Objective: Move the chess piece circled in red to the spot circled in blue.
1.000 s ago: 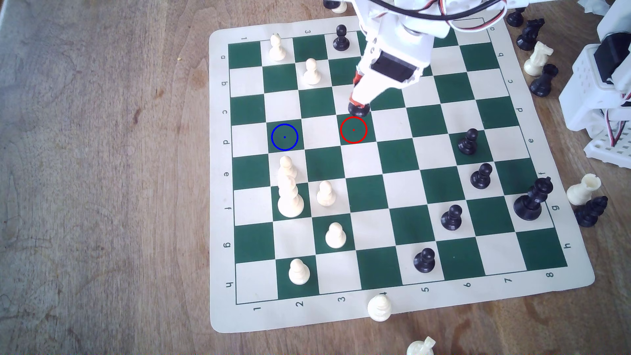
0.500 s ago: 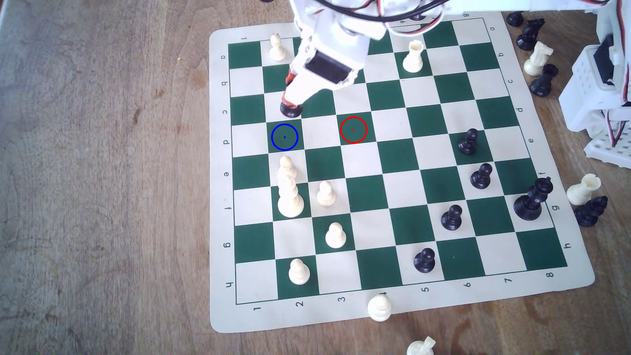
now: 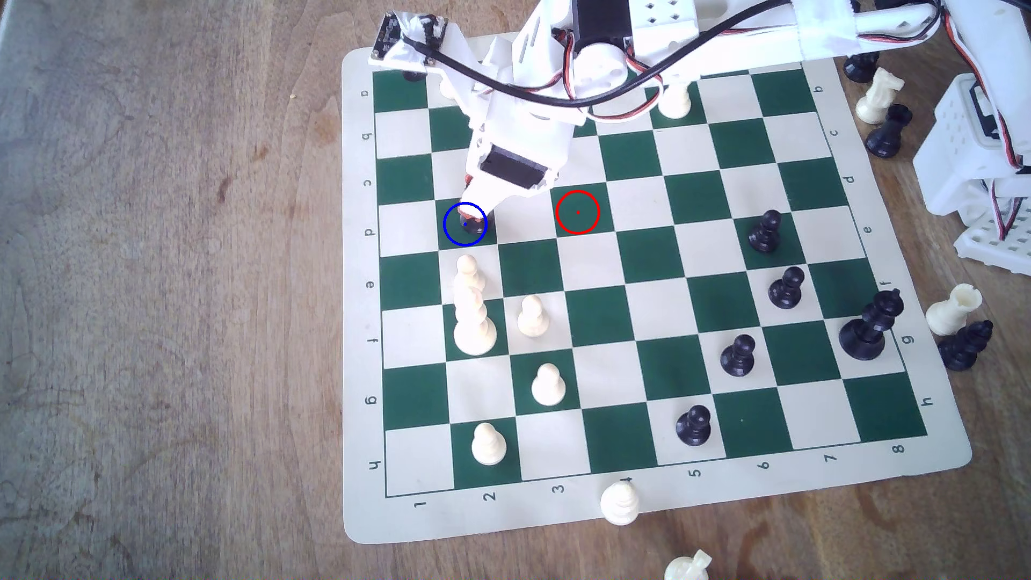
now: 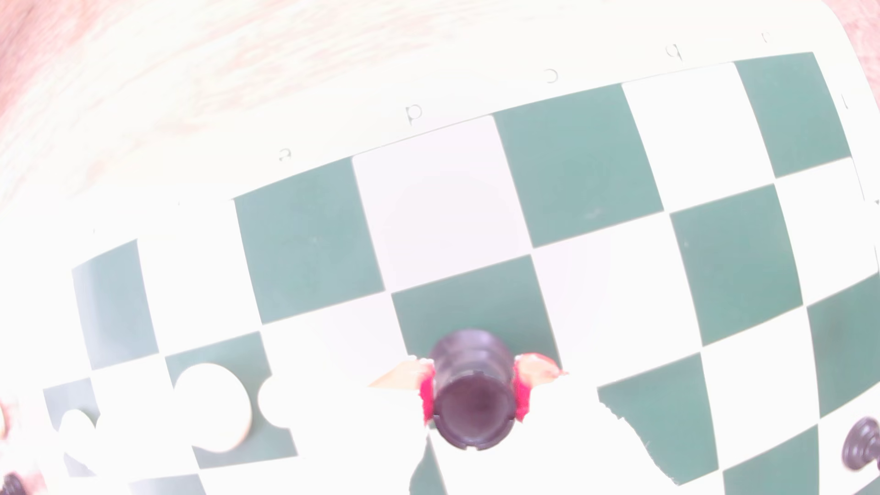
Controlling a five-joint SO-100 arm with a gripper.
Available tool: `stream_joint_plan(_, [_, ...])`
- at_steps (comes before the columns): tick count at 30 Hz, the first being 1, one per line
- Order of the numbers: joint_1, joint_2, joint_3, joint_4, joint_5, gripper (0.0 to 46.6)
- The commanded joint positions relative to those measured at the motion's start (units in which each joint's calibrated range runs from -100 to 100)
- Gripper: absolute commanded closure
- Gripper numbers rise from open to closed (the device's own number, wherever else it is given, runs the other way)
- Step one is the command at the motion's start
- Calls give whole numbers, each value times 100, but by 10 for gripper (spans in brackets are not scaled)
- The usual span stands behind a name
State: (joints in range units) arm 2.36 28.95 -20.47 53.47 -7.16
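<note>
Your black rook [image 3: 472, 224] sits inside the blue ring [image 3: 444, 228], on the dark green square in row d, column 2. In the wrist view the black rook [image 4: 474, 390] has a red pad [image 4: 427, 399] pressed on each side, so the gripper [image 3: 474, 214] is clamped on it. You cannot tell if its base touches the board [image 3: 742, 415] or hangs just above it.

The square with the red ring [image 3: 578, 212] is bare green, two squares toward the exterior view's right. The cream square between the two rings is free too, and so is the cream square on the other side, next to the board's edge.

Just below the rook in the exterior view stands a white pawn [image 3: 467, 271], one square away, with a tall white piece [image 3: 474, 323] right behind it. Two more white pawns [image 3: 531, 317] stand near those (a tight little group). The white arm [image 3: 524, 134] covers the squares above the rook.

Black pawns [image 3: 765, 231] stand well apart on the exterior view's right side. Loose pieces [image 3: 887, 131] lie on the wooden table [image 3: 167, 290] past that edge.

You can read letters a to h down the board's side and numbers 1 to 8 along the bottom.
</note>
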Motion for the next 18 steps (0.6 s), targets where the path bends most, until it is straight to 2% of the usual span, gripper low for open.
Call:
stream_joint_plan(1, [-5,-161,-637,-97,-20,457])
stream_joint_plan(18, [-13,34,-646,-236,-24,449])
